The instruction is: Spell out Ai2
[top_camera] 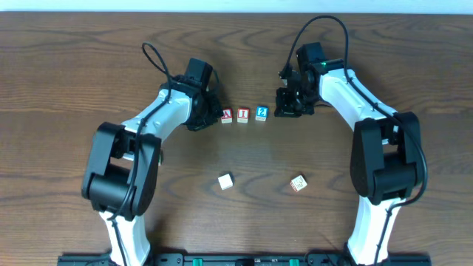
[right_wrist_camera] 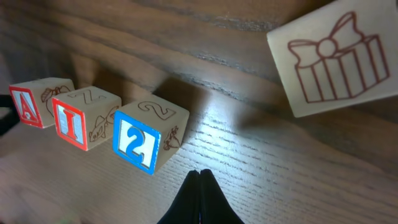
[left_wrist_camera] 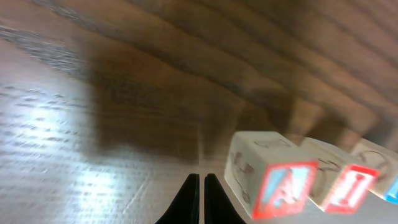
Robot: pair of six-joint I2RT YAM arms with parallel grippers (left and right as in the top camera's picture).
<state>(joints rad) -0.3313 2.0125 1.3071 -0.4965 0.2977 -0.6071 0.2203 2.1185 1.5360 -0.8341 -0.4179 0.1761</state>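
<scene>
Three letter blocks stand in a row on the wooden table: a red "A" block (top_camera: pixel 227 115), a red "I" block (top_camera: pixel 243 114) and a blue "2" block (top_camera: pixel 261 114). My left gripper (top_camera: pixel 211 118) is shut and empty, just left of the "A" block (left_wrist_camera: pixel 273 182); its fingertips (left_wrist_camera: pixel 201 182) are beside the block. My right gripper (top_camera: pixel 282 111) is shut and empty, just right of the "2" block (right_wrist_camera: pixel 146 134); its fingertips (right_wrist_camera: pixel 200 177) are apart from the block. The right wrist view also shows the "A" block (right_wrist_camera: pixel 34 99) and the "I" block (right_wrist_camera: pixel 84 118).
Two loose blocks lie nearer the front: a white one (top_camera: pixel 225 181) and one with red marks (top_camera: pixel 298 184). A block face with a gift drawing (right_wrist_camera: pixel 336 59) fills the upper right of the right wrist view.
</scene>
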